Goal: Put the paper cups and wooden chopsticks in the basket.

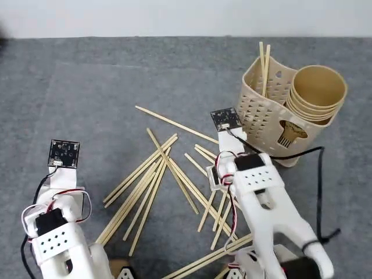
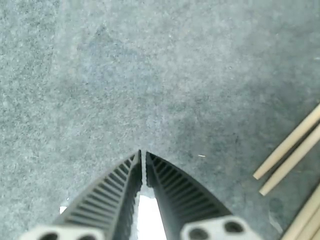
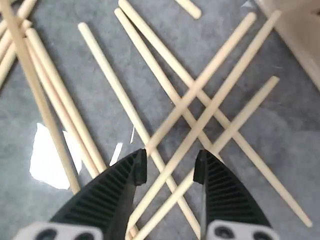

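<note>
- The right gripper (image 3: 170, 167) is about half open. It has hold of nothing.
- Crossed chopsticks (image 3: 210, 110) lie on the mat right under this gripper. Some of them run through the gap between its two black fingers (image 3: 125, 185). The fingers do not squeeze them.
- The left gripper (image 2: 143, 157) is closed, with just a thin slit between its fingers. It has hold of nothing.
- The left gripper sits over bare grey mat (image 2: 150, 75). The ends of a few chopsticks (image 2: 287, 152) lie near it, off to one side.
- From above, the big pile of loose chopsticks (image 1: 151, 180) lies between the left arm (image 1: 55, 232) and the right arm (image 1: 261, 192). More sticks lie under the right arm.
- The basket (image 1: 261, 116) stands past the right gripper, a bit to its right and close by. It is well apart from the left gripper.
- The paper cups (image 1: 317, 93) are stacked inside the basket, in the half farther from the right gripper.
- Two chopsticks (image 1: 264, 67) stand up in the other half of the basket.
- The basket's front has a cut-out shape (image 1: 290, 132) and its side has rows of little holes.
</note>
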